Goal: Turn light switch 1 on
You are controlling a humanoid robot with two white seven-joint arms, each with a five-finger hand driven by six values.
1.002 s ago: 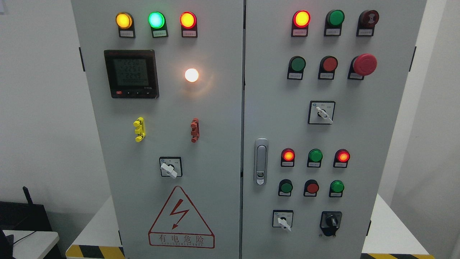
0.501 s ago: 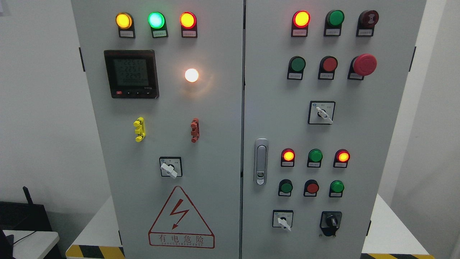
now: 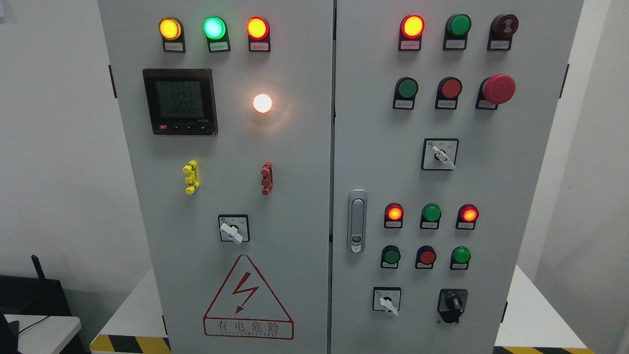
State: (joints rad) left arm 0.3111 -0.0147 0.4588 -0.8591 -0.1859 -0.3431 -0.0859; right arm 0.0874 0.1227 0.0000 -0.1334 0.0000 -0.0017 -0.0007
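Staring straight at a grey control cabinet with two doors, filling most of the head view. Not seeing either hand anywhere, so can't tell how open they are or whether they're holding anything.

Glowing up at 11 o'clock on the left door: a yellow lamp, a bright green lamp and an orange-red lamp. Sitting just below them, a digital meter, with a white lamp shining at its 3 o'clock.

Guessing at light switch 1 isn't working, since the labels are too tiny to read. Showing up as candidates:
- left-door selector, near centre at about 7 o'clock, just above the red warning triangle, white handle pointing roughly 4 o'clock
- upper right-door selector, out at 3 o'clock, handle also leaning toward 4 o'clock
- lower right-door selector, down at 5 o'clock, just beside a black rotary knob

Also sticking out at 2 o'clock, a red mushroom button.
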